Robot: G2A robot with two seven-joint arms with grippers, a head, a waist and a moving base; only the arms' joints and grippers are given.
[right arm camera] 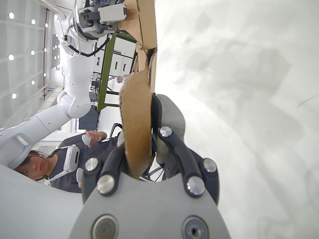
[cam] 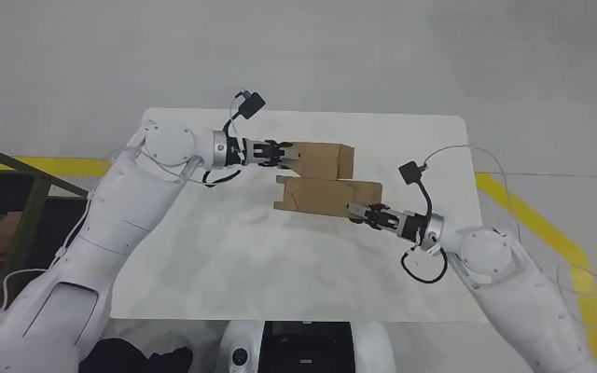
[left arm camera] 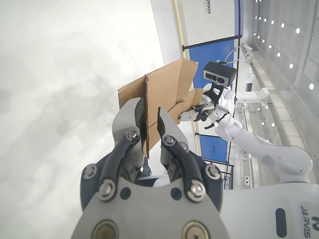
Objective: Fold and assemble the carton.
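The brown cardboard carton (cam: pixel 317 177) is held partly unfolded over the middle of the white table (cam: pixel 187 270), with both arms on it. My left gripper (cam: pixel 291 155) is part open around its left-hand panel; in the left wrist view the panel's edge (left arm camera: pixel 147 125) runs between the fingers (left arm camera: pixel 128 118). My right gripper (cam: pixel 357 210) is shut on the near right corner flap (right arm camera: pixel 135 115), which hides one finger. The right gripper (left arm camera: pixel 197 113) also shows at the carton's far end in the left wrist view, and the left gripper (right arm camera: pixel 112 16) in the right wrist view.
The table has bare room in front of and to the left of the carton. A green metal frame (cam: pixel 28 186) stands off the table's left edge. A yellow floor line (cam: pixel 522 200) runs past the right side.
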